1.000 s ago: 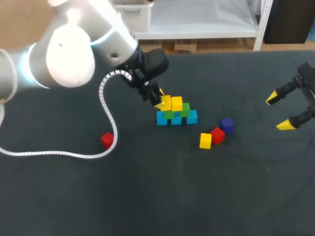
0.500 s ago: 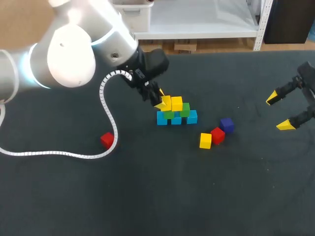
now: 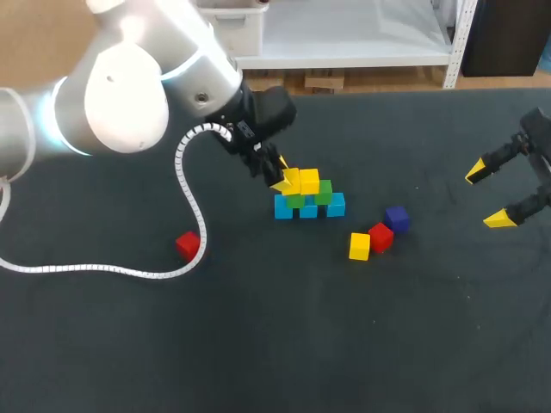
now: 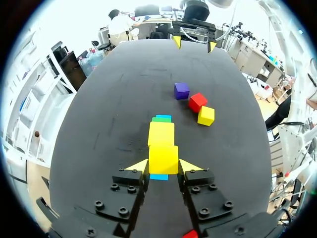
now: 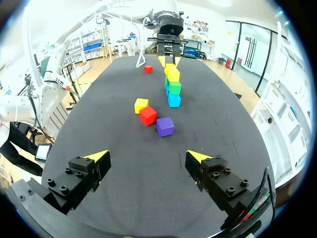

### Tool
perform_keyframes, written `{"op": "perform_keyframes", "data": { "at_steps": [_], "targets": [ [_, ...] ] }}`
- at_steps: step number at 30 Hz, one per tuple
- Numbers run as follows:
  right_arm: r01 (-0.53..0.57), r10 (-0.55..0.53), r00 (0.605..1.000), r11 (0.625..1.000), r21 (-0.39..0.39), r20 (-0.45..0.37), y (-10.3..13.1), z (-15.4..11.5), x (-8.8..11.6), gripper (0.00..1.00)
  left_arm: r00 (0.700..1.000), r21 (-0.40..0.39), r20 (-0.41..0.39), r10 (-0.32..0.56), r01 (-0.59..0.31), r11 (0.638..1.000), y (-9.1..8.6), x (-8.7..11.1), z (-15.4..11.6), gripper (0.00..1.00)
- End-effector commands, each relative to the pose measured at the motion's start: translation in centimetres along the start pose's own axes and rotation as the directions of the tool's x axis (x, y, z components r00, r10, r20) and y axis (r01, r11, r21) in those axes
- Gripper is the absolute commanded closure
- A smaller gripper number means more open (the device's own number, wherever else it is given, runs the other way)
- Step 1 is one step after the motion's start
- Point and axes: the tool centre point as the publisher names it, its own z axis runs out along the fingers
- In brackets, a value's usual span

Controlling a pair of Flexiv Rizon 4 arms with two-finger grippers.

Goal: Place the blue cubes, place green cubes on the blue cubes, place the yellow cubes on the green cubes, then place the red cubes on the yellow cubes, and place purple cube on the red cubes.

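Note:
Three blue cubes (image 3: 308, 209) lie in a row at the table's middle, with two green cubes (image 3: 324, 193) on them. One yellow cube (image 3: 310, 181) rests on the green layer. Beside it, my left gripper (image 3: 280, 175) is shut on a second yellow cube (image 4: 163, 158), held over the row's left end, with both fingertips (image 4: 136, 166) against its sides. A loose yellow cube (image 3: 359, 246), a red cube (image 3: 380, 237) and a purple cube (image 3: 396, 218) lie to the right of the stack. Another red cube (image 3: 187, 245) lies far left. My right gripper (image 3: 492, 196) hangs open at the right edge, holding nothing.
A white cable (image 3: 185, 185) from my left arm loops over the table beside the left red cube. In the right wrist view the purple cube (image 5: 165, 126) is the nearest one ahead of my right gripper (image 5: 148, 158), with the stack (image 5: 174, 88) beyond it.

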Motion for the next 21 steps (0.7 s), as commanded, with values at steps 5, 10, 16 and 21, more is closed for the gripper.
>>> {"op": "perform_keyframes", "data": {
  "at_steps": [5, 10, 16, 21],
  "targets": [
    [0.001, -0.001, 1.000, 1.000, 0.000, 0.002, -0.03, 0.03, 0.03, 0.00, 1.000, 0.009, -0.002, 0.001, -0.001, 1.000, 0.31, 0.02, 0.20, 1.00],
    [0.001, -0.001, 1.000, 1.000, 0.000, 0.002, -0.03, 0.03, 0.03, 0.00, 1.000, 0.011, -0.001, 0.000, 0.000, 1.000, 0.31, 0.03, 0.27, 1.00],
    [0.001, -0.001, 1.000, 1.000, 0.000, 0.002, -0.03, 0.03, 0.03, 0.00, 1.000, 0.013, 0.000, 0.000, 0.000, 1.000, 0.35, 0.05, 0.38, 1.00],
    [0.001, -0.001, 1.000, 1.000, 0.000, 0.002, -0.03, 0.03, 0.03, 0.00, 1.000, 0.017, -0.001, -0.001, 0.001, 1.000, 0.40, 0.09, 0.41, 1.00]
  ]
}}
